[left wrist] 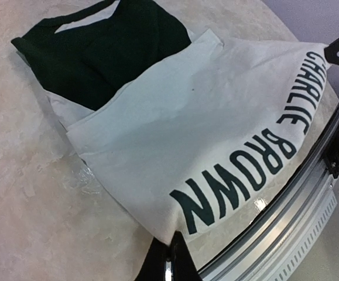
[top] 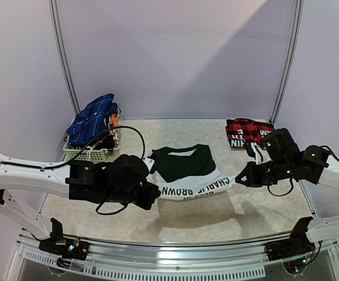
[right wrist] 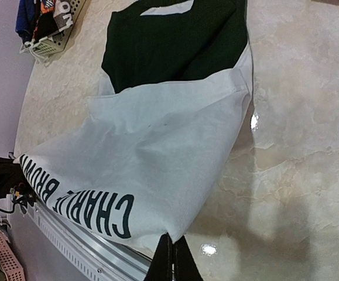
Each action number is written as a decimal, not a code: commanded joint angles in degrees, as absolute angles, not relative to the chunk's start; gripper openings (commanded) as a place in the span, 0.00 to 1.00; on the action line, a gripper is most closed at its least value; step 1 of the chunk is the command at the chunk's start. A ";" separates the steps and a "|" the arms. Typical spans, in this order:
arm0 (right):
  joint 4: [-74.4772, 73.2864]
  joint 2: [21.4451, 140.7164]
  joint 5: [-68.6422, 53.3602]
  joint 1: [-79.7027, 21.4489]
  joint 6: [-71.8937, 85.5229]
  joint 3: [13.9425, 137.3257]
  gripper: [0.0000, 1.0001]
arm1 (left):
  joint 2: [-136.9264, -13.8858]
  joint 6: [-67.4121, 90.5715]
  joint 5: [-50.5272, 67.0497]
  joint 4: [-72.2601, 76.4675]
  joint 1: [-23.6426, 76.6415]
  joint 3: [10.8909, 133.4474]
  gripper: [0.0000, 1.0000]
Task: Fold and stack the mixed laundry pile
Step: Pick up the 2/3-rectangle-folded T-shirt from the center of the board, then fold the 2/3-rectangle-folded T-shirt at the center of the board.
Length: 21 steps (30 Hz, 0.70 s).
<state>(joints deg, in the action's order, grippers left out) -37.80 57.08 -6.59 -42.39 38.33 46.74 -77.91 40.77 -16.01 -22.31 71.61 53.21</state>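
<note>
Stretching between two black robot arms is a white T-shirt with a dark green upper part [top: 187, 170], printed with dark block letters reading CHARLIE BROWN. It lies in the middle of a pale marbled worktop [top: 251, 216]. The green part rests flat on the surface with the neck opening toward the far side, while the white lettered hem is raised off the worktop and pulled taut. The left fingers [left wrist: 182, 264] are pinched tight on one corner of that white hem, and the right fingers [right wrist: 181, 266] are pinched tight on the opposite corner, so the hem hangs in a shallow line between them. At the far right of the worktop, well apart from the T-shirt, sits a folded red-and-black plaid shirt with white block lettering [top: 246, 131]. At the far left stands a small white lattice plastic basket [top: 87, 154], and a blue checked cloth [top: 96, 117] is heaped on top of it. A silver metal rail [top: 169, 242] runs along the near edge of the worktop.
</note>
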 commanded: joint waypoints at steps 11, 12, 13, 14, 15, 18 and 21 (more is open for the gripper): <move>-48.78 68.06 11.83 -42.64 34.35 64.74 0.00 | -82.17 34.23 -18.59 -30.70 65.23 63.85 0.00; -49.19 68.96 13.00 -42.60 33.85 66.32 0.00 | -82.36 33.62 -18.31 -30.83 64.50 64.56 0.00; -49.67 70.55 13.91 -42.41 33.55 67.88 0.00 | -82.66 33.06 -17.99 -31.01 63.84 65.30 0.00; -50.07 71.60 14.33 -41.96 33.24 69.33 0.00 | -83.01 32.53 -17.67 -31.28 63.08 66.30 0.00; -50.29 72.90 14.67 -41.38 32.62 70.79 0.00 | -83.41 32.06 -17.26 -31.44 62.22 66.95 0.00; -50.62 77.04 14.79 -39.14 31.09 74.46 0.00 | -85.08 30.79 -15.48 -31.65 59.52 68.64 0.00; -50.13 80.52 14.25 -36.76 29.93 77.63 0.00 | -86.79 29.71 -13.62 -31.33 56.28 70.13 0.00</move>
<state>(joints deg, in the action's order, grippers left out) -48.93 77.03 10.98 -39.81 32.53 73.71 -84.49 32.53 -15.75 -29.28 60.16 68.16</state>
